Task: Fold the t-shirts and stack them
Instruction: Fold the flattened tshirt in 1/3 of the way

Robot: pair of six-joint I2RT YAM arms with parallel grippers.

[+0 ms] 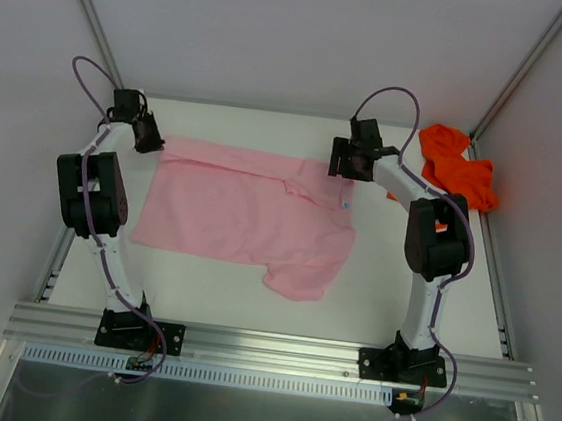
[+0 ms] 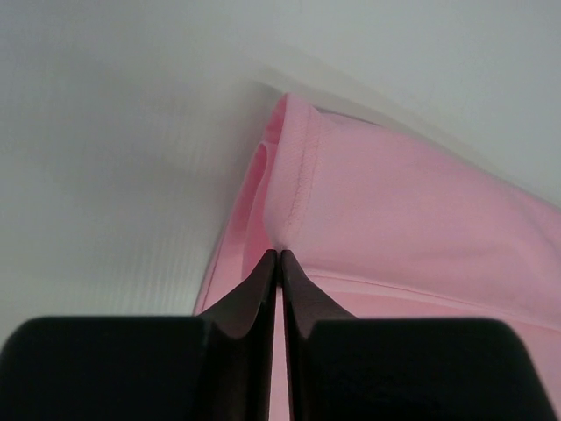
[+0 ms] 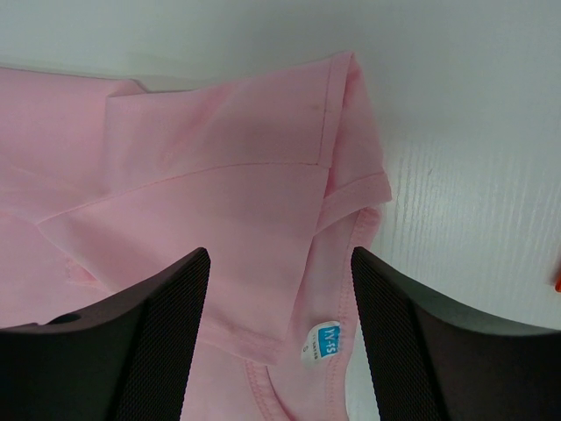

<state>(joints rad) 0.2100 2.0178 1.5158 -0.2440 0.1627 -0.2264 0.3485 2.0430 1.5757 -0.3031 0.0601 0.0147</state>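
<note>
Pink t-shirt (image 2: pixel 412 219) edge pinched in L tool (image 2: pixel 279 254).

A white bench (image 1: pixel 222 295) is carrying two garments: a light pink t-shirt (image 1: pixel 240 216) is lying spread across its middle, its far edge folded over, while a bright orange t-shirt (image 1: pixel 456 169) is sitting crumpled in the far right corner, apart from the first.
</note>
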